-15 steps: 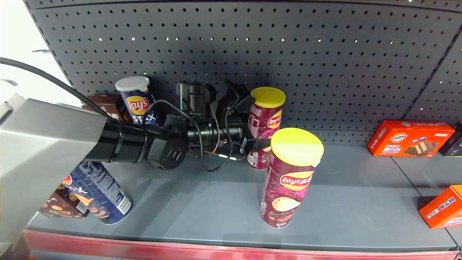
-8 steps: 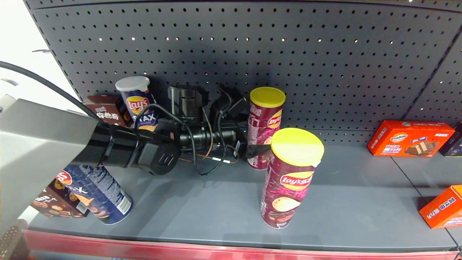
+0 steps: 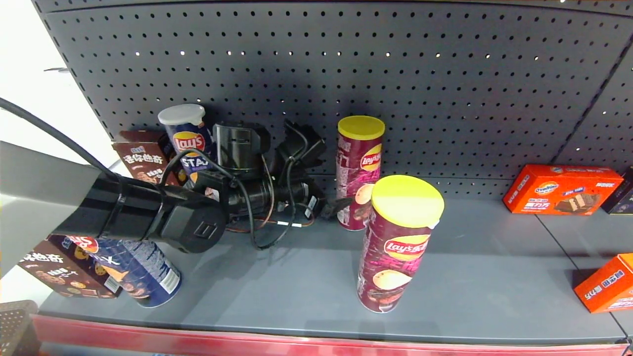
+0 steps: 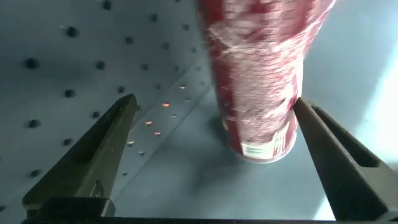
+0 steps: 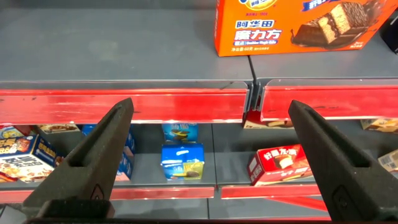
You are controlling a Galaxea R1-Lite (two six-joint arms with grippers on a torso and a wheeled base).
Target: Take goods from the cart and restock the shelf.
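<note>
Since left hand is spread apart and rear maroon can stands upright on shelf, best pull straight back, avoiding front can.

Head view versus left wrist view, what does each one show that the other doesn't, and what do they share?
Only the head view: a second yellow-lidded chip can in front, a white-lidded blue chip can, an orange box. Only the left wrist view: both fingers of the left claw spread open. Shared: the rear maroon chip can and the perforated back panel.
</note>
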